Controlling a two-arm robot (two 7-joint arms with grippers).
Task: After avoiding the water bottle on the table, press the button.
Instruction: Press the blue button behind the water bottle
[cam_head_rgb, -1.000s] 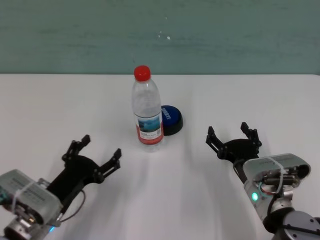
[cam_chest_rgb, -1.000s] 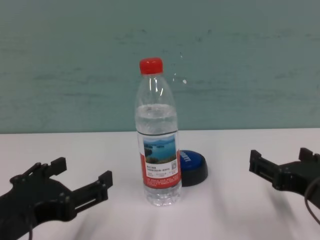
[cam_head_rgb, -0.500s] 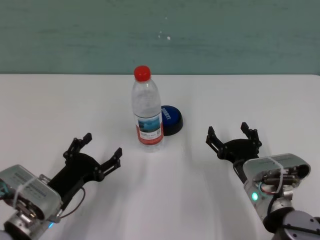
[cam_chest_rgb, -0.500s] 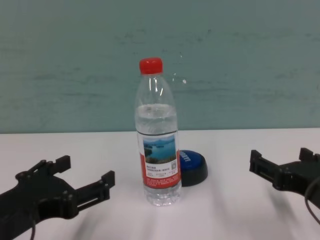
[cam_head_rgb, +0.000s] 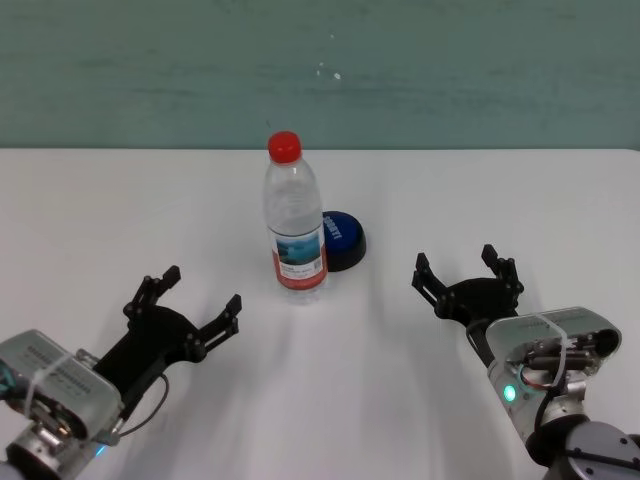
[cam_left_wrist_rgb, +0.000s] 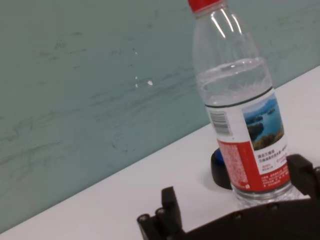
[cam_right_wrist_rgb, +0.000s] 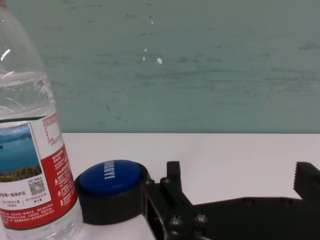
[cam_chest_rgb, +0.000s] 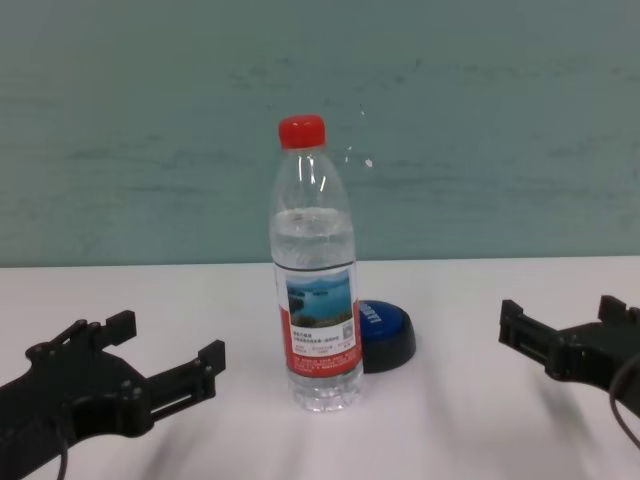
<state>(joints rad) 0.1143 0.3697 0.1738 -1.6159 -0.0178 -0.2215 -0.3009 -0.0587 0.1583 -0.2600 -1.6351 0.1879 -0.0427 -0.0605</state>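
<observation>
button (cam_head_rgb: 341, 238): low blue dome on black base, mid-table, just behind and right of the water bottle; touching or a hair apart, can't tell.
button, by view: head view shows most of the dome; chest view (cam_chest_rgb: 385, 334) shows only the right part, rest behind the bottle; right wrist view (cam_right_wrist_rgb: 111, 189) shows the full dome with white lettering, unreadable; left wrist view (cam_left_wrist_rgb: 219, 169) shows only a sliver of dark base and blue dome behind the bottle.
water bottle (cam_head_rgb: 295, 222): upright, red cap on, red-and-white label with lake picture.
bottle contents: clear water, level up near the shoulder, seen in chest view (cam_chest_rgb: 316, 290) and left wrist view (cam_left_wrist_rgb: 240, 100).
table (cam_head_rgb: 480, 200): white; far edge meets a teal wall, bare surface on both sides of the bottle.
left gripper (cam_head_rgb: 186, 309): near-left of the bottle, low over the table, jaws spread wide, holding nothing, well apart from the bottle.
right gripper (cam_head_rgb: 462, 273): near-right of the button, jaws spread wide, holding nothing; bare table between fingertips and button.
clearance: button's right side not screened by the bottle; left side and front-left covered by it.
</observation>
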